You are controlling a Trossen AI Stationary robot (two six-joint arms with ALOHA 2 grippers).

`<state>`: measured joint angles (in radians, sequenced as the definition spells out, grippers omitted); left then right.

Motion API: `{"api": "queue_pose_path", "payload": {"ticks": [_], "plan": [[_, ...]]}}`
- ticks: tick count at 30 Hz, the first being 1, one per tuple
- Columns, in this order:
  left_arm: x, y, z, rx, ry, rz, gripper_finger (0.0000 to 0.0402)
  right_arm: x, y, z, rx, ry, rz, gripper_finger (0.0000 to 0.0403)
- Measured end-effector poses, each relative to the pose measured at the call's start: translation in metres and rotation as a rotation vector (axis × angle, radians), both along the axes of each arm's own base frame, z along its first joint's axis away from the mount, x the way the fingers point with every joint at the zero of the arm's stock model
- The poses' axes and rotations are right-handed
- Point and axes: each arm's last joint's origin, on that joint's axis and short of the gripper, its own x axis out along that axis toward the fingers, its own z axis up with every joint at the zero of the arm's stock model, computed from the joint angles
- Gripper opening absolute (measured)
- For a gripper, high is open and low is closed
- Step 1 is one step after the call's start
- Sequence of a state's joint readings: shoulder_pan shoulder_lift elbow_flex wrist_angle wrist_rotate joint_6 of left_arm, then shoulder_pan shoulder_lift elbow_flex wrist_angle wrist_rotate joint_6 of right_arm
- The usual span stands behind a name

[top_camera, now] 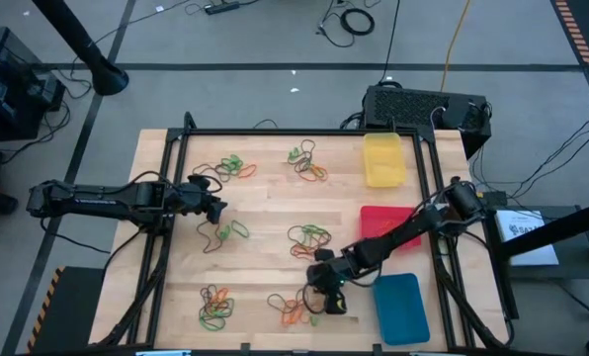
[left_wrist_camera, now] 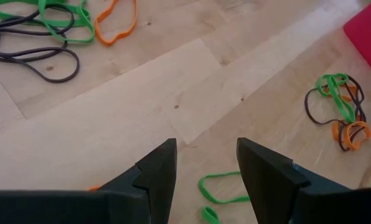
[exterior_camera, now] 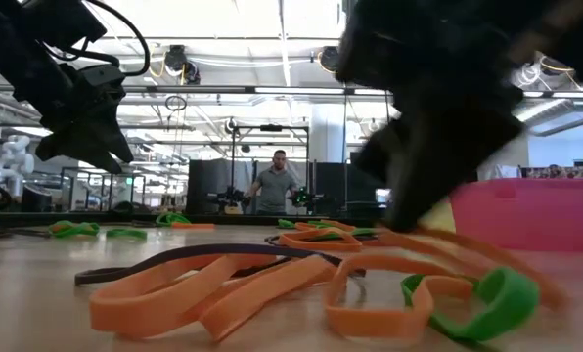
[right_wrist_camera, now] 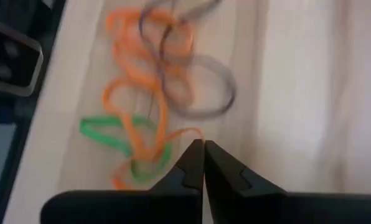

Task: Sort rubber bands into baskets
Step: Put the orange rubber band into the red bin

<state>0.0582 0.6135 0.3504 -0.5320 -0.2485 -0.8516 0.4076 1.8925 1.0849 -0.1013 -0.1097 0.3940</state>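
Orange, green and dark rubber bands lie in several loose heaps on the wooden table (top_camera: pixel 275 198). My right gripper (top_camera: pixel 324 299) (right_wrist_camera: pixel 203 144) is shut at the edge of the near heap (top_camera: pixel 294 310) (right_wrist_camera: pixel 154 93), close to the blue basket (top_camera: pixel 401 309). The red basket (top_camera: pixel 385 222) and the yellow basket (top_camera: pixel 383 158) stand farther back on the right. My left gripper (top_camera: pixel 218 210) (left_wrist_camera: pixel 205 146) hangs open above bare wood at the left, and a green band (left_wrist_camera: pixel 223 186) lies flat just beneath it. My right gripper pinches an orange rubber band by the end of its loop (right_wrist_camera: pixel 188 132), right at the free ends of its two fingers. The fingers slant down at it from the right. The rest of that band lies slack on the table among the heap.
A black metal frame (top_camera: pixel 176 227) borders the table on the left, far and right sides. A black box (top_camera: pixel 423 104) sits behind the yellow basket. Other band heaps lie at the far left (top_camera: pixel 230 166), far middle (top_camera: pixel 309 163), centre (top_camera: pixel 309 237) and near left (top_camera: pixel 215 307).
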Motion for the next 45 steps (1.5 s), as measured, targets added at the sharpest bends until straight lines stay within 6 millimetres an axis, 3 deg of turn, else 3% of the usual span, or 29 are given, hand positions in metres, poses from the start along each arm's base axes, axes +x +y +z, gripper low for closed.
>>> {"api": "queue_pose_path", "payload": {"ticks": [7, 11, 17, 22, 28, 35, 45], "plan": [[0.0, 0.0, 0.0, 0.002, 0.001, 0.001, 0.0175, 0.013, -0.02, 0.039, -0.09, 0.091, 0.005, 0.0001], [0.0, 0.0, 0.0, 0.013, 0.006, 0.01, 0.0175, 0.006, -0.033, 0.067, -0.171, 0.218, 0.043, 0.0001], [0.001, 0.001, -0.001, 0.029, 0.016, 0.027, 0.0175, -0.023, -0.054, 0.102, -0.244, 0.351, 0.045, 0.0], [0.002, 0.001, -0.002, 0.034, 0.026, 0.032, 0.0175, -0.057, -0.074, 0.123, -0.473, 0.479, -0.027, 0.0], [0.002, 0.002, -0.003, 0.037, 0.035, 0.036, 0.0175, -0.078, -0.101, 0.142, -0.689, 0.526, -0.122, 0.0], [0.002, 0.002, -0.003, 0.033, 0.033, 0.04, 0.0175, -0.08, -0.116, 0.139, -0.694, 0.569, -0.127, 0.0], [0.002, 0.001, -0.004, 0.029, 0.035, 0.038, 0.0175, -0.102, -0.121, 0.091, -0.722, 0.769, -0.076, 0.0]]}}
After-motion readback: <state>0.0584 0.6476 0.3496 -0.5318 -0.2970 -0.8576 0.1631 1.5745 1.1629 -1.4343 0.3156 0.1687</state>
